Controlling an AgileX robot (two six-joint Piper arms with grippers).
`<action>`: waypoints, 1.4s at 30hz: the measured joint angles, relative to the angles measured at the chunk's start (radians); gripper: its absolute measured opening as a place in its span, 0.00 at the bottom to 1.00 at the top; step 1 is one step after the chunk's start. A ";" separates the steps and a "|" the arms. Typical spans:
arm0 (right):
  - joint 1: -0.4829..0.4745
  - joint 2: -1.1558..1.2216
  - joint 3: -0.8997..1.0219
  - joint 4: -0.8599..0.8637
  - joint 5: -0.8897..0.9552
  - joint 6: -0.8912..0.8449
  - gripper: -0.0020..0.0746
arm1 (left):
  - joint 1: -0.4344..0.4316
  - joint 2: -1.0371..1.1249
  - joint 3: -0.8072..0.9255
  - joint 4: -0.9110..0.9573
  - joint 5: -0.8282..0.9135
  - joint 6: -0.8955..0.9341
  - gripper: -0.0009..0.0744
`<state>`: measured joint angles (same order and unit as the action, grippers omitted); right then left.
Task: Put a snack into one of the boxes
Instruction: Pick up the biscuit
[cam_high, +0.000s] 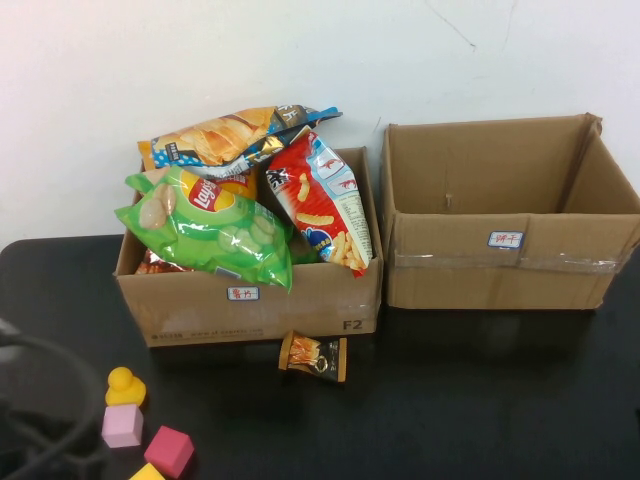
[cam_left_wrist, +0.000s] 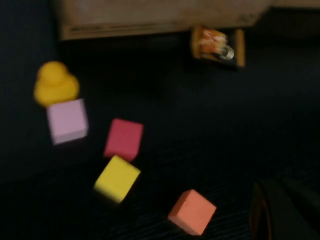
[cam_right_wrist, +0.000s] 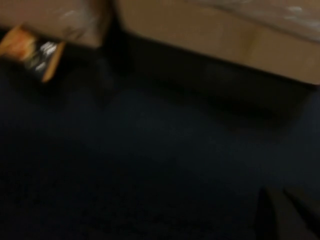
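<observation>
Near the desk's (cam_high: 480, 400) front left corner sit a yellow duck (cam_high: 124, 386), a pink block (cam_high: 122, 426) and a red block (cam_high: 169, 451); the left wrist view adds a yellow block (cam_left_wrist: 117, 178) and an orange block (cam_left_wrist: 192, 211).

The left gripper (cam_left_wrist: 285, 210) hangs over that corner, shut on nothing.

Toward the back edge, the left box (cam_high: 250, 300) overflows: a green chip bag (cam_high: 205, 232), a red snack bag (cam_high: 322, 200), an orange chip bag (cam_high: 225, 135) on top.

A small snack packet (cam_high: 313, 356) lies on the desk, touching that box's front wall.

The right box (cam_high: 500, 270) stands beside it, nothing inside.

The right gripper (cam_right_wrist: 287, 212) hangs low over the desk before the boxes; its claw is shut on nothing.
</observation>
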<state>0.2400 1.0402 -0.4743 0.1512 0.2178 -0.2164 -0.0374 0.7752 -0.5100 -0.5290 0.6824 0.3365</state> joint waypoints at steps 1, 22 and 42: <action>0.023 0.000 0.000 0.000 0.007 -0.002 0.02 | 0.000 0.029 0.000 -0.056 -0.008 0.098 0.01; 0.092 0.000 -0.055 0.088 0.073 -0.019 0.02 | -0.543 0.679 -0.108 -0.701 -0.751 0.599 0.01; 0.092 0.000 -0.055 0.065 0.042 -0.019 0.02 | -0.665 1.166 -0.429 -0.887 -0.928 0.631 0.85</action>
<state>0.3318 1.0402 -0.5292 0.2164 0.2597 -0.2352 -0.7026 1.9415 -0.9385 -1.4162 -0.2460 0.9678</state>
